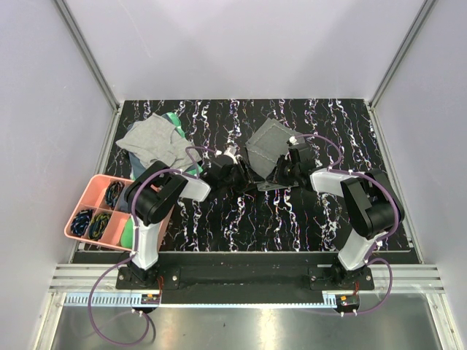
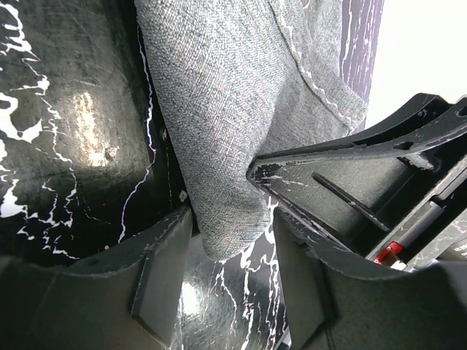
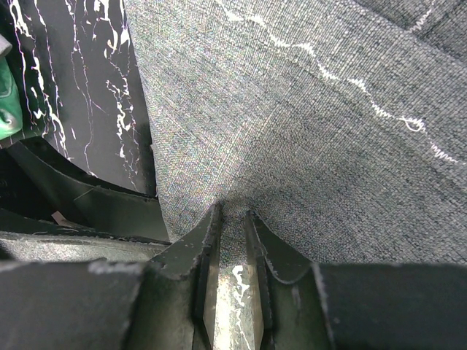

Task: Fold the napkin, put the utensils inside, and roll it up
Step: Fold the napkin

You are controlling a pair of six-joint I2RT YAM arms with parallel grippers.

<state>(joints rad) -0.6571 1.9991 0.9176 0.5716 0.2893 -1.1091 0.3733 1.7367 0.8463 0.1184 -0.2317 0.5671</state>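
The dark charcoal-grey napkin (image 1: 267, 144) lies mid-table, its near edge lifted between my two grippers. My right gripper (image 3: 232, 219) is nearly shut at the napkin's (image 3: 306, 131) edge, pinching no cloth; in the top view it (image 1: 282, 170) sits at the napkin's near corner. My left gripper (image 2: 232, 244) is open, its jaws wide on either side of a hanging napkin corner (image 2: 230, 211) without pressing it; in the top view it (image 1: 244, 173) is just left of the right gripper. A right finger (image 2: 365, 182) shows close by. The spoons are out of view.
A lighter grey cloth (image 1: 152, 142) over a green item lies at the back left. A pink compartment tray (image 1: 97, 182) with dark coiled items stands at the left edge, a green object (image 1: 128, 233) beside it. A green item (image 3: 7, 109) shows left of the napkin.
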